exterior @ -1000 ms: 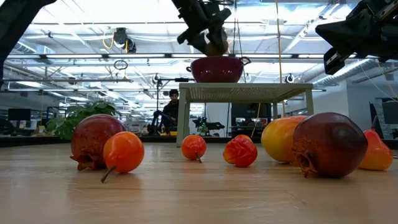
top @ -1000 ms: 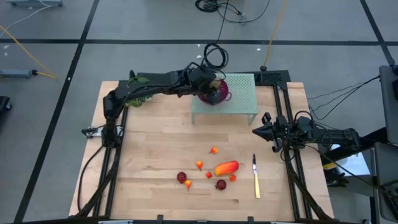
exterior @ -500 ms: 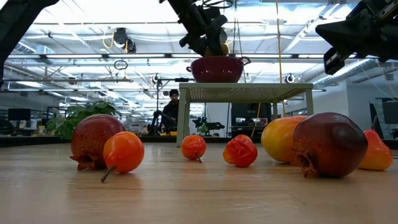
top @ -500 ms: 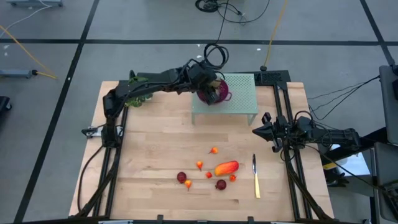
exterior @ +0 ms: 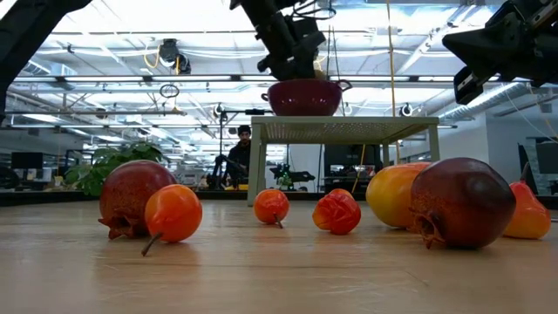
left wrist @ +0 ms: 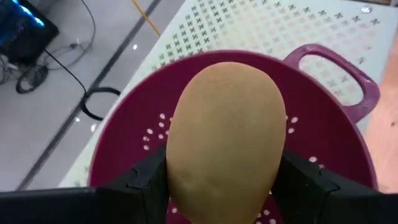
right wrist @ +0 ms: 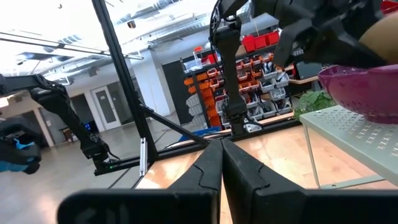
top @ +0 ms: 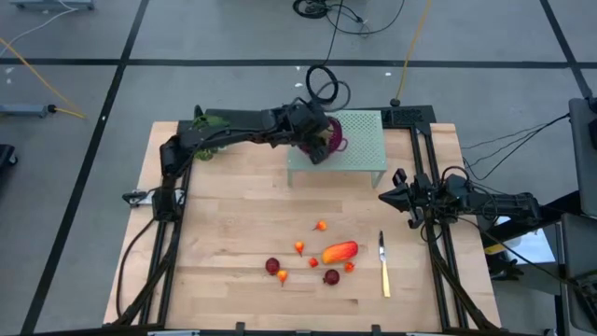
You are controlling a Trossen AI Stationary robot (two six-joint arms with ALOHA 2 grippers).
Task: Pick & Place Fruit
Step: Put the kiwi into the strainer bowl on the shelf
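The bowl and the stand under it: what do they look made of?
The bowl looks like moulded plastic: even magenta colour, a soft sheen, small drain holes and a handle formed in one piece. The stand looks like pale green painted metal, a thin flat sheet punched with a regular pattern, on slim legs. Neither is certain.

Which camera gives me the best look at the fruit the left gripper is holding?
The left wrist view: the olive-brown fruit fills the frame between the left gripper fingers, above the purple colander. High and low views hide it behind the arm; the right wrist view catches only an edge.
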